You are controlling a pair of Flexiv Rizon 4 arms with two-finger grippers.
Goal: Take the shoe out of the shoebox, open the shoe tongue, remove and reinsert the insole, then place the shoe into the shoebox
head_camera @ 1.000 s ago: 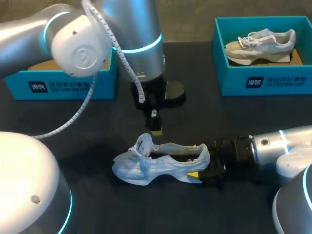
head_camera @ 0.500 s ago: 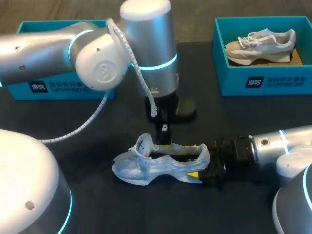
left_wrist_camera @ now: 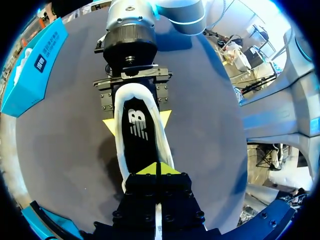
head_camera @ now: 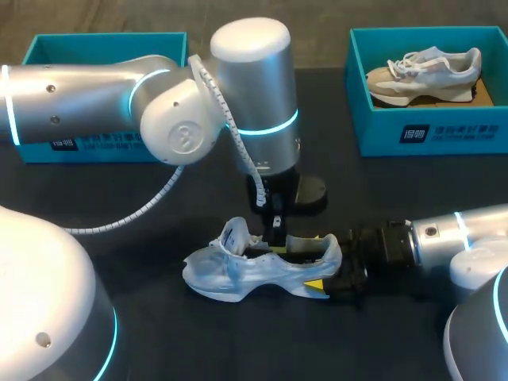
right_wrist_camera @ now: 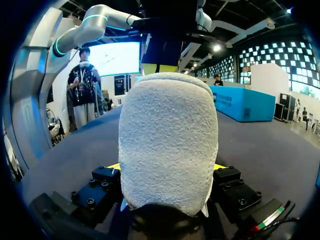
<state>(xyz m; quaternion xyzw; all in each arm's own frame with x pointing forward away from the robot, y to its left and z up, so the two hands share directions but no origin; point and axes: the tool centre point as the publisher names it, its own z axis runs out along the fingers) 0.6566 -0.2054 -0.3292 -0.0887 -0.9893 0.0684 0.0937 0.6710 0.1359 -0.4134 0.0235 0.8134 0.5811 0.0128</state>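
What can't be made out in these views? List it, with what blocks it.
Head view: the inside of the left box, covered by the left arm.
Left wrist view: whether the left gripper pinches the insole; its shut tips cover that spot.
Right wrist view: the front of the shoe; its heel, held in the right gripper, fills the view.

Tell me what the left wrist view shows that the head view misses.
Left wrist only: a look straight down on the dark insole inside the shoe, left gripper shut over it. Head only: the shoe's raised tongue and toe. Both: the right gripper clamping the heel, and the right-hand shoebox.
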